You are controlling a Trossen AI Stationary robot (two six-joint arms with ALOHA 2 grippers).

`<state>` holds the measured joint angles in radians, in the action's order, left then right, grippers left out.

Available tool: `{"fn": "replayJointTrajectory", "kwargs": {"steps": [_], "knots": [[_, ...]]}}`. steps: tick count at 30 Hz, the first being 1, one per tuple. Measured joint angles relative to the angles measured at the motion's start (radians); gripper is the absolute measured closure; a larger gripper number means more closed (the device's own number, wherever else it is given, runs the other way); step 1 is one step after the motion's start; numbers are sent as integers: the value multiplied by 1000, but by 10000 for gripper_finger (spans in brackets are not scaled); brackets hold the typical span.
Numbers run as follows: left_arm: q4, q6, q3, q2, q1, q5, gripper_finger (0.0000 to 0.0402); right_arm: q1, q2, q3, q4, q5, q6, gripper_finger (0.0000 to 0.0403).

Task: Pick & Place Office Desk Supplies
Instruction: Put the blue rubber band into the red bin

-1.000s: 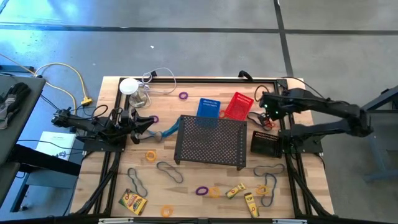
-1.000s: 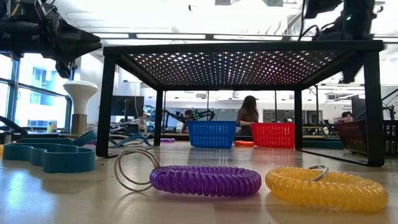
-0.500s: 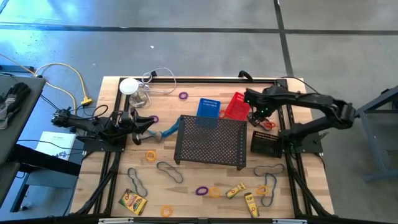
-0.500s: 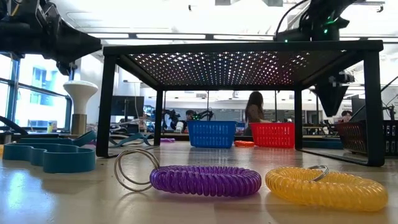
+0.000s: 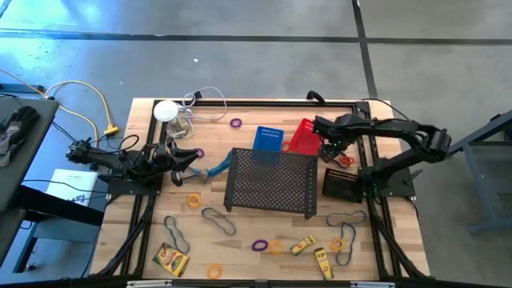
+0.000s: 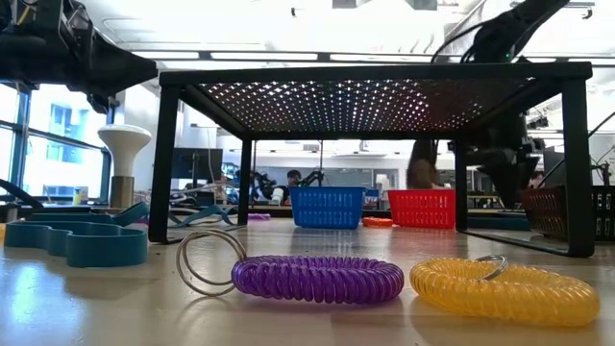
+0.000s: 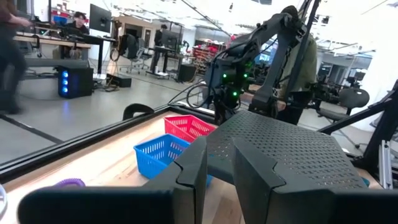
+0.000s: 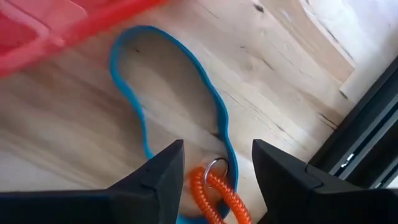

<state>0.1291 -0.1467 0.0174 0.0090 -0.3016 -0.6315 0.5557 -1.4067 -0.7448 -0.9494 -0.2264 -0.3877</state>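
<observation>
At the near edge of the bench (image 5: 144, 120) lie yellow boxes (image 5: 171, 259), a purple coil ring (image 6: 317, 279) and a yellow coil ring (image 6: 507, 290), with dark band loops (image 5: 218, 220) just behind them. The black mesh tray (image 5: 271, 181) stands in the middle. The left claw (image 5: 178, 157) is by the left edge; I cannot tell if it grips. Near the far right corner, beside the red basket (image 5: 305, 136), the right claw (image 8: 214, 163) hangs open over an orange coil ring (image 8: 217, 190) and a blue band loop (image 8: 177, 112).

orange coil ring (image 8: 219, 191) partly cut off
</observation>
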Motion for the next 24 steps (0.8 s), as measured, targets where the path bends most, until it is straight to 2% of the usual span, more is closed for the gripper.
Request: {"fn": "replayJointTrajectory", "kwargs": {"steps": [4,12,24], "knots": [[0,0,0,0,0,0,335,39,0,26,70,15,19,228],[0,-3,0,0,0,0,335,83,-14,26,90,50,64,229],[0,-2,0,0,0,-52,335,85,-188,17,176,51,125,229]]}}
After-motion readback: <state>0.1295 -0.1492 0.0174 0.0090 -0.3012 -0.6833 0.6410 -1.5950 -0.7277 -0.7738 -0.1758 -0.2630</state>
